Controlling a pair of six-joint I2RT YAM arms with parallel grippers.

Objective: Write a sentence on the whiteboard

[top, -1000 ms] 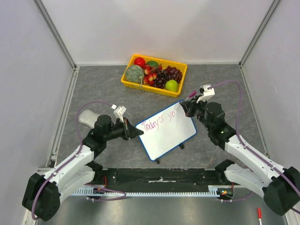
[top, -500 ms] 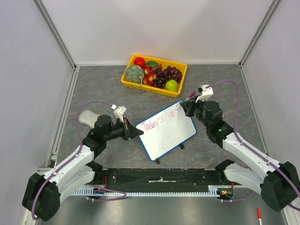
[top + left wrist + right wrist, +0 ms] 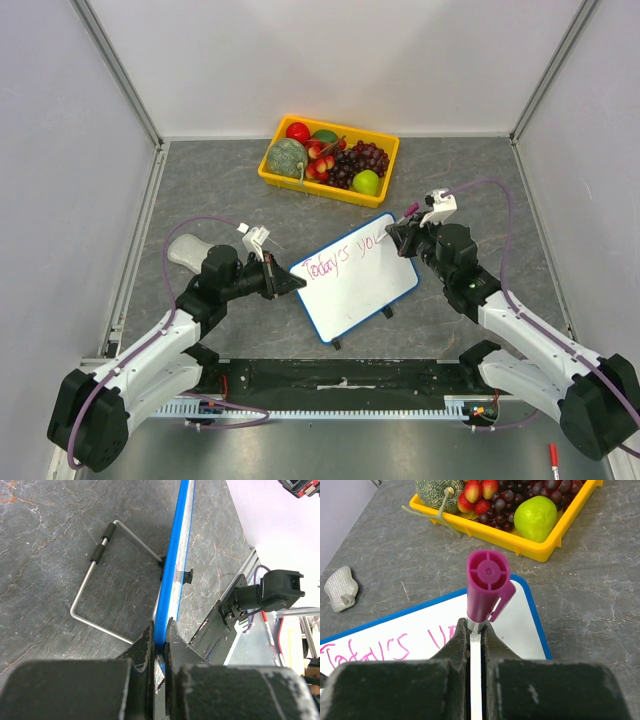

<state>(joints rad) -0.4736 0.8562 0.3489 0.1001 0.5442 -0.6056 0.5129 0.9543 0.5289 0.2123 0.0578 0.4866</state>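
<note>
1. Pinches blue rim of whiteboard (image 3: 355, 285) at its left corner with left gripper (image 3: 159, 630). Jaws closed tight on the rim, board edge-on in the wrist view.
2. Grips pink marker (image 3: 487, 582) in right gripper (image 3: 475, 632), jaws clamped on the barrel, capped back end toward the wrist camera.
3. Right gripper at board's upper right corner, just past the last letters. Cannot tell whether tip touches.
4. Reads "Today's yo" plus a partial stroke: sentence (image 3: 340, 255) in pink cursive along the top edge. Rest of board blank.
5. Board mid-counter (image 3: 470, 180), rotated, between both arms. Wire stand (image 3: 98, 550) fixed to its underside, lying on the counter.
6. Behind board and apart from it: yellow basket (image 3: 320, 192) of fruit.
7. Left of left arm: whitish folded cloth.
8. Near right, off the counter: red pen (image 3: 551, 455).
</note>
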